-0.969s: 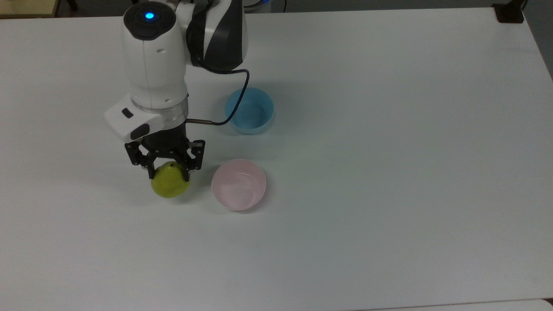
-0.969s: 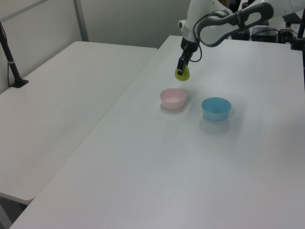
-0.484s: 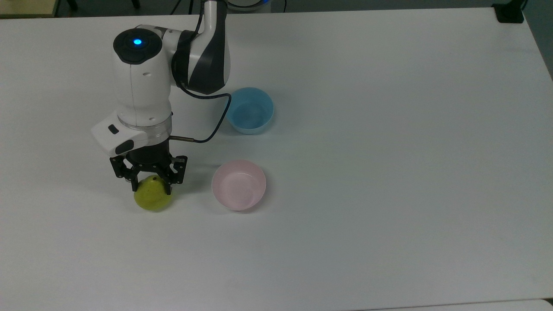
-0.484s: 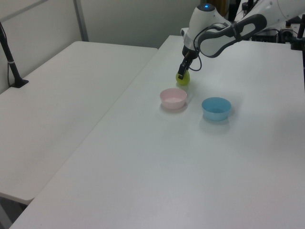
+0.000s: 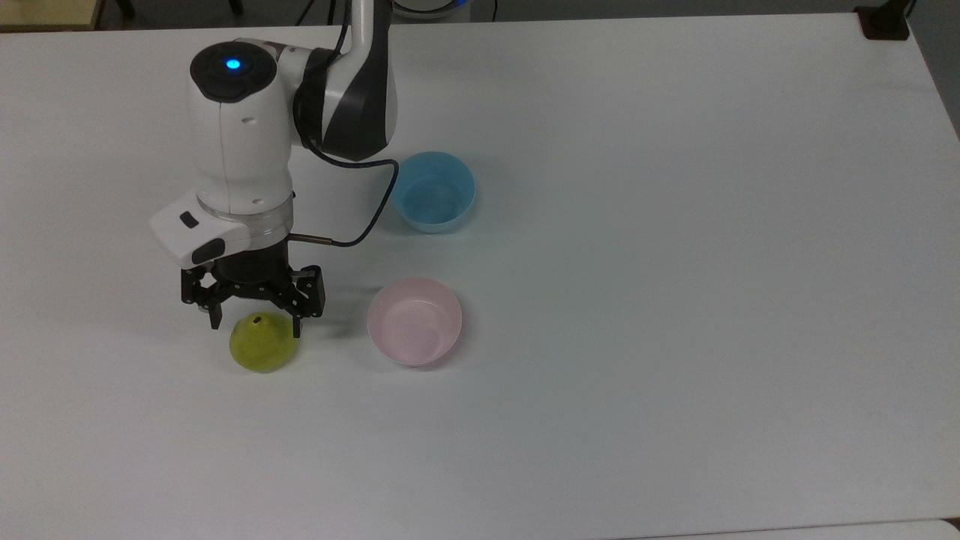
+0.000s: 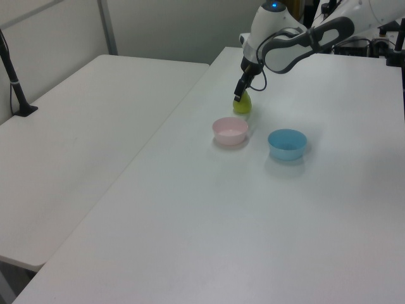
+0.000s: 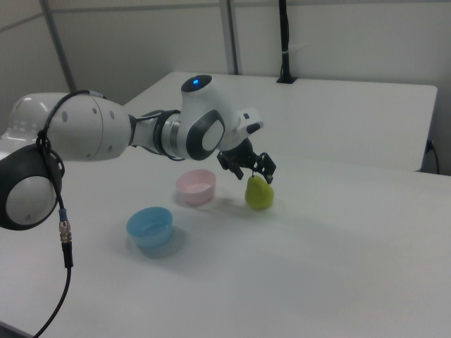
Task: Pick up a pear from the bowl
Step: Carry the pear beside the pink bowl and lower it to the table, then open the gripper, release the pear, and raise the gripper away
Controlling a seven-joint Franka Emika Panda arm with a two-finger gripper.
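The yellow-green pear (image 5: 261, 343) stands upright on the white table, a short way to the top view's left of the pale pink bowl (image 5: 415, 321). The bowl has nothing in it. My gripper (image 5: 254, 328) hovers just over the pear's top, open, with its black fingers spread to either side of the stem end and not touching it. In the right view the pear (image 7: 258, 193) sits to the right of the pink bowl (image 7: 195, 186), with the gripper (image 7: 252, 172) right above it. In the left view the pear (image 6: 242, 105) lies beyond the pink bowl (image 6: 230, 130).
A light blue bowl (image 5: 433, 191) sits on the table behind the pink one in the top view, close to the arm's dangling black cable (image 5: 367, 221). A second white table (image 6: 82, 126) adjoins at the left view's left.
The gripper carried the pear toward the top view's left and down onto the table, then opened and let it go. The pear now stands free.
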